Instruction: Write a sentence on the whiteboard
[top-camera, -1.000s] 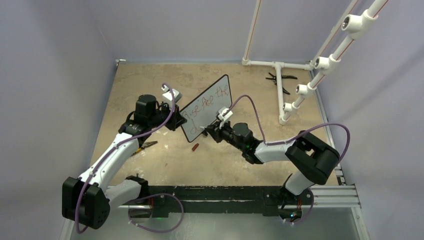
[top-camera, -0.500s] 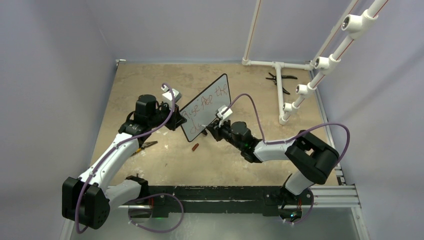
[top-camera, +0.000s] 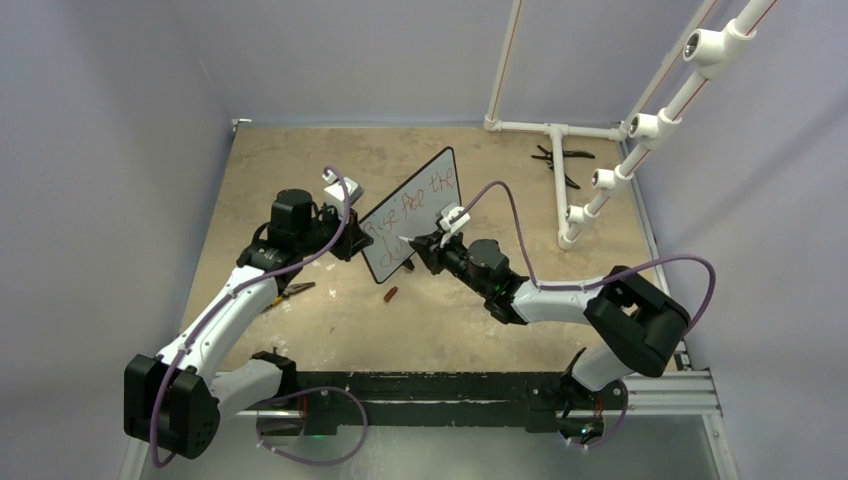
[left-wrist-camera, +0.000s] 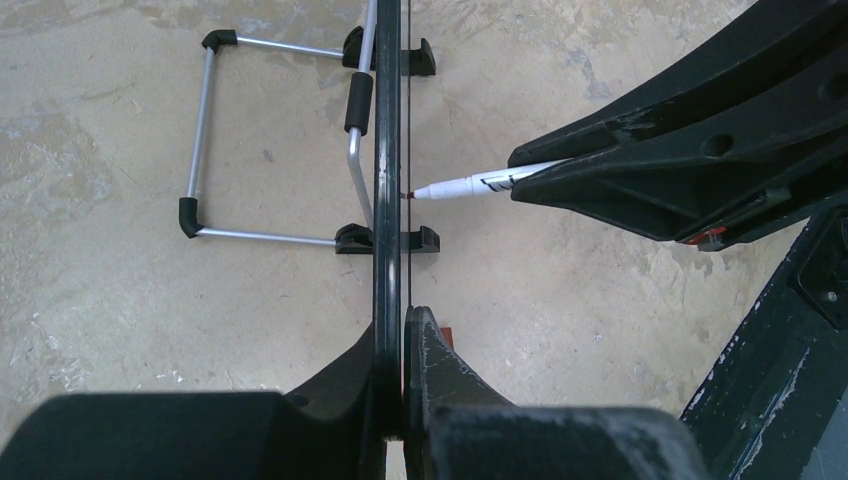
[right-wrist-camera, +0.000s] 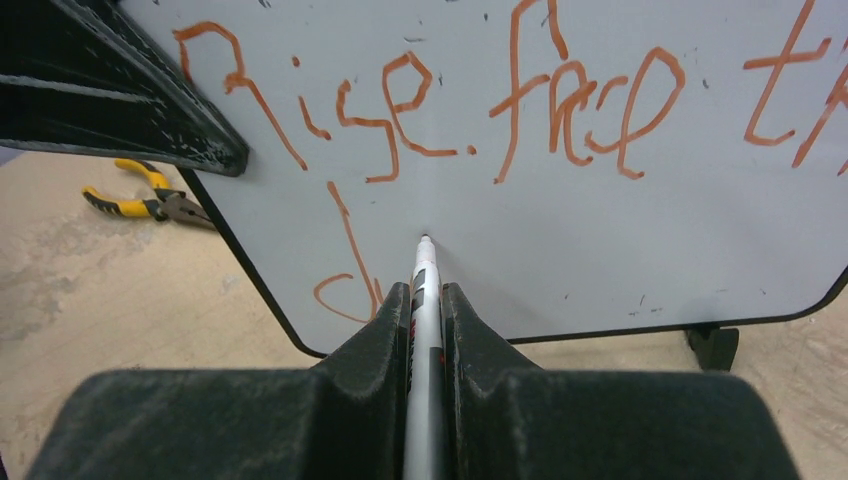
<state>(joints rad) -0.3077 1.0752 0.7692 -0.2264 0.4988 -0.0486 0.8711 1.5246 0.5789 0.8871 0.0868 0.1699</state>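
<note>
The whiteboard stands tilted on the table, white with a thin black frame. My left gripper is shut on its left edge; in the left wrist view the board runs edge-on between the fingers of that gripper. The sentence is in red: a top line of words and the letters "du" below. My right gripper is shut on a white marker. The marker has its tip against the board face, just right of the "du".
Yellow-handled pliers lie left of the board, and a small red cap lies in front of it. A white pipe frame and black pliers are at the far right. The board's wire stand sticks out behind it.
My right gripper has moved the marker a little up the board face. The left gripper and the board have stayed still.
</note>
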